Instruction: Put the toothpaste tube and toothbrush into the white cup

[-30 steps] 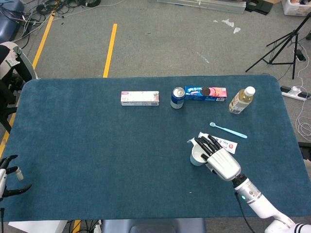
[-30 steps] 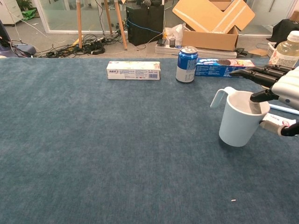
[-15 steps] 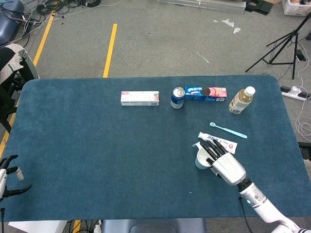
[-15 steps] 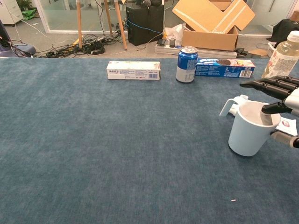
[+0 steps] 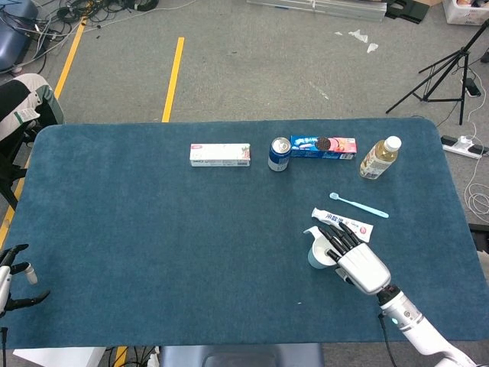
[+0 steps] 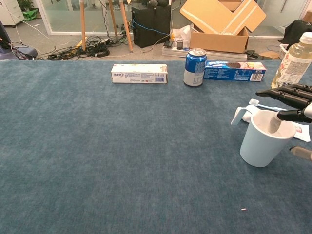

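The right hand (image 5: 354, 254) is open around the white cup's rim, not holding it: in the chest view a finger dips inside the mouth while the other dark fingers (image 6: 285, 96) stretch out flat above it, pointing toward the left arm's side. The cup stands upright on the blue table (image 5: 153, 237), its handle on the side away from the palm.

Just beyond the fingertips lies the toothpaste tube (image 5: 343, 223), flat on the cloth, its cap end near the cup's handle; whether it touches the cup is hard to tell from either view. Farther out from the hand, past the tube, the light blue toothbrush (image 5: 359, 205) lies flat, apart from the tube.

Well beyond, along the far edge, stand a drink bottle (image 5: 380, 158), a cookie box (image 5: 323, 147), a blue can (image 5: 280, 154) and a toothpaste carton (image 5: 220, 154).

The left hand (image 5: 15, 279) sits at the near left corner, holding nothing, its fingers apart.
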`<state>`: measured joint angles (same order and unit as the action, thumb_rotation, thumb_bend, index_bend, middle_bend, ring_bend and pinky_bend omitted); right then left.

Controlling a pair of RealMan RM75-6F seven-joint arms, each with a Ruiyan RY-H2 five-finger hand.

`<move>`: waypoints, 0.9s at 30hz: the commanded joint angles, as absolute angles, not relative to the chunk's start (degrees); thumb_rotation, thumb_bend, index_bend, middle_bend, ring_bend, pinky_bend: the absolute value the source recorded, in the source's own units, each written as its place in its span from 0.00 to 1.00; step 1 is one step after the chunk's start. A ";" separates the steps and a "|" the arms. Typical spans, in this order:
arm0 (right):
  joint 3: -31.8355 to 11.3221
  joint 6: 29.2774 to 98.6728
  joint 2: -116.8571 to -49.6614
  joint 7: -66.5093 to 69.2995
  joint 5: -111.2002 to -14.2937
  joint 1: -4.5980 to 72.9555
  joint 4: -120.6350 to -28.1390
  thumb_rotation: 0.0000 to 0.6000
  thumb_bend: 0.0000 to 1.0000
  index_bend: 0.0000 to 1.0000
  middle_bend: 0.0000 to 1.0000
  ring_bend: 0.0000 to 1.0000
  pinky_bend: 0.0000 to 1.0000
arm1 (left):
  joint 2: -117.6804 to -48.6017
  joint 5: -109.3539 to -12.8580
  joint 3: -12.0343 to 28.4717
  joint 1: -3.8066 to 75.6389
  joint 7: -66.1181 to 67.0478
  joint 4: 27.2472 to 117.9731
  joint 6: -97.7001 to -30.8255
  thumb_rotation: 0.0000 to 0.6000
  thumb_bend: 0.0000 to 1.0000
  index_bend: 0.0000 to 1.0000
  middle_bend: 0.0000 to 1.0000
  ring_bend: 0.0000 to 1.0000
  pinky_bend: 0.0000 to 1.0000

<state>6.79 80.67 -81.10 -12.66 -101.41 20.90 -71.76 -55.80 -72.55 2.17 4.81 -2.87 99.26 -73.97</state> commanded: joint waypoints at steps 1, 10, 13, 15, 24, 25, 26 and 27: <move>6.82 81.07 -80.38 -12.91 -101.80 20.53 -72.79 1.00 0.19 0.34 0.00 0.00 0.09 | -55.82 -72.55 2.16 4.83 -2.82 99.24 -73.94 1.00 0.00 0.62 0.15 0.12 0.15; 6.57 84.85 -76.59 -11.74 -103.71 19.09 -77.82 1.00 0.18 0.30 0.00 0.00 0.08 | -55.71 -72.61 2.18 4.78 -3.08 99.32 -74.02 1.00 0.00 0.62 0.15 0.12 0.15; 6.34 86.81 -74.61 -10.70 -104.65 18.60 -80.54 1.00 0.18 0.29 0.00 0.00 0.08 | -55.70 -72.73 2.13 4.78 -2.99 99.39 -74.05 1.00 0.00 0.62 0.15 0.12 0.15; 6.07 87.76 -73.29 -10.10 -104.90 18.33 -82.44 1.00 0.18 0.29 0.00 0.00 0.08 | -55.69 -72.77 2.11 4.77 -2.94 99.44 -74.07 1.00 0.00 0.62 0.15 0.12 0.15; 1.28 88.71 -68.35 -8.16 -98.25 17.16 -92.99 1.00 0.17 0.29 0.00 0.00 0.08 | -55.66 -72.72 2.14 4.78 -3.13 99.48 -74.03 1.00 0.00 0.62 0.15 0.12 0.15; 0.61 87.98 -68.24 -8.32 -96.69 17.19 -94.02 1.00 0.17 0.29 0.00 0.00 0.08 | -55.65 -72.72 2.13 4.79 -3.15 99.47 -73.99 1.00 0.00 0.62 0.15 0.12 0.15; -0.04 87.03 -68.14 -8.54 -94.96 17.27 -95.04 1.00 0.17 0.29 0.00 0.00 0.08 | -55.64 -72.72 2.14 4.80 -3.17 99.47 -73.98 1.00 0.00 0.62 0.15 0.12 0.15; -0.65 85.90 -68.03 -9.00 -93.17 17.40 -96.04 1.00 0.17 0.29 0.00 0.00 0.08 | -55.64 -72.73 2.15 4.79 -3.21 99.49 -74.00 1.00 0.00 0.62 0.15 0.12 0.15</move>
